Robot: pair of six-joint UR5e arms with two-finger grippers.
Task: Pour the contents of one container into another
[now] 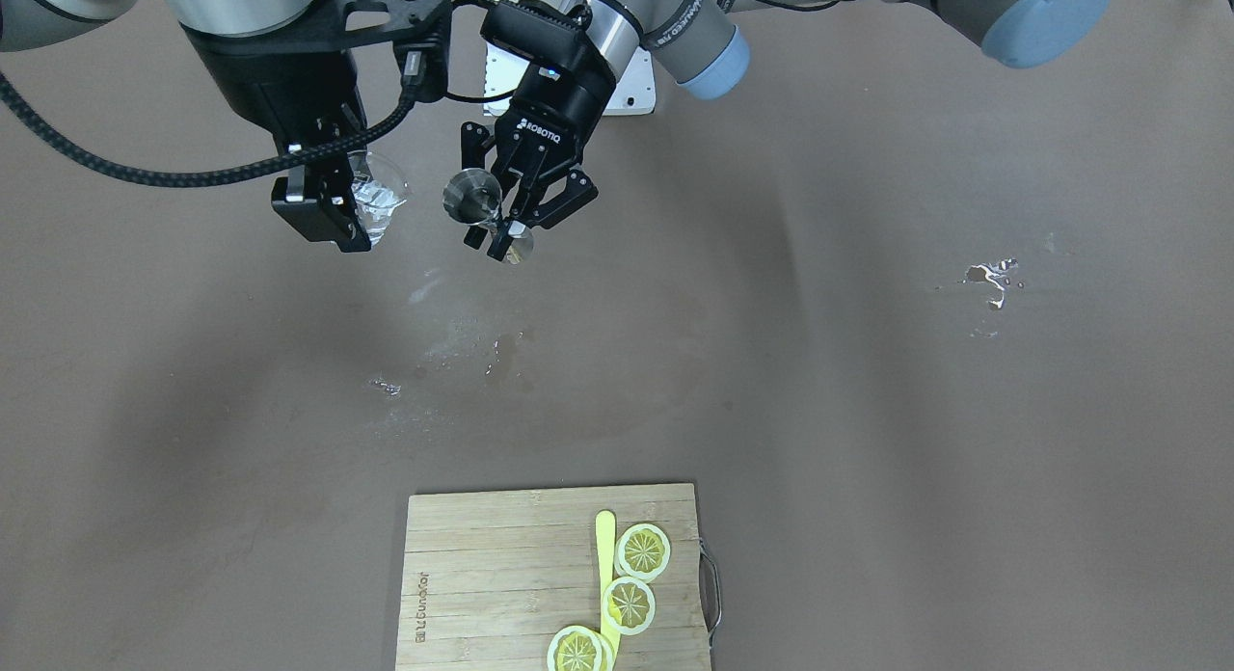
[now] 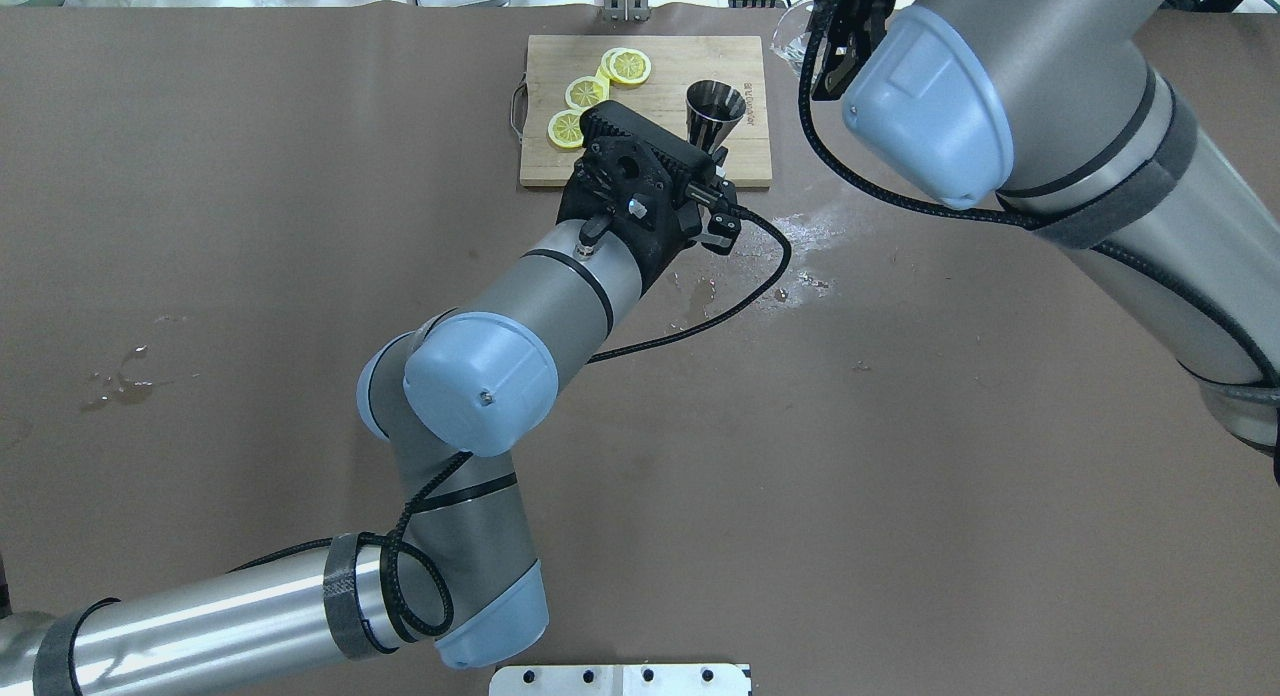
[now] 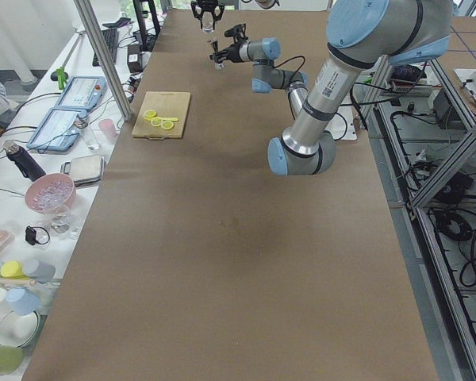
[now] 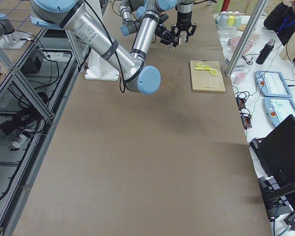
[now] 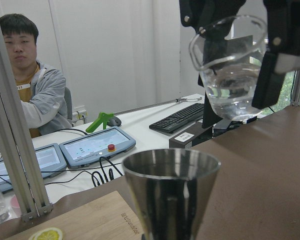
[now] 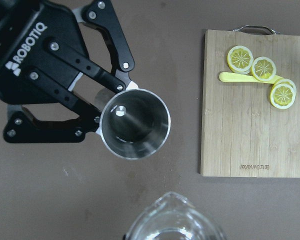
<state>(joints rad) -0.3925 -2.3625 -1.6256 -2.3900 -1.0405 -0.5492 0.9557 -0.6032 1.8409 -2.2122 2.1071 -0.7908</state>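
My right gripper (image 1: pixel 337 208) is shut on the clear glass beaker (image 1: pixel 378 199) and holds it in the air. In the left wrist view the beaker (image 5: pixel 230 65) is about upright, with clear water in its lower part. My left gripper (image 1: pixel 496 229) is shut on the waist of the steel jigger (image 1: pixel 472 195) and holds it up beside the beaker, lower down. From the right wrist view, the jigger's open mouth (image 6: pixel 135 122) faces up, held by the left gripper (image 6: pixel 110 110). The beaker's rim (image 6: pixel 175 220) sits just short of the jigger, apart from it.
A wooden cutting board (image 1: pixel 482 575) with lemon slices (image 1: pixel 641 550) and a yellow knife (image 1: pixel 605 555) lies toward the operators' side. Water spots (image 1: pixel 501 348) wet the brown table under the grippers, with another puddle (image 1: pixel 993 281) further off. An operator (image 5: pixel 25 90) sits beyond the table.
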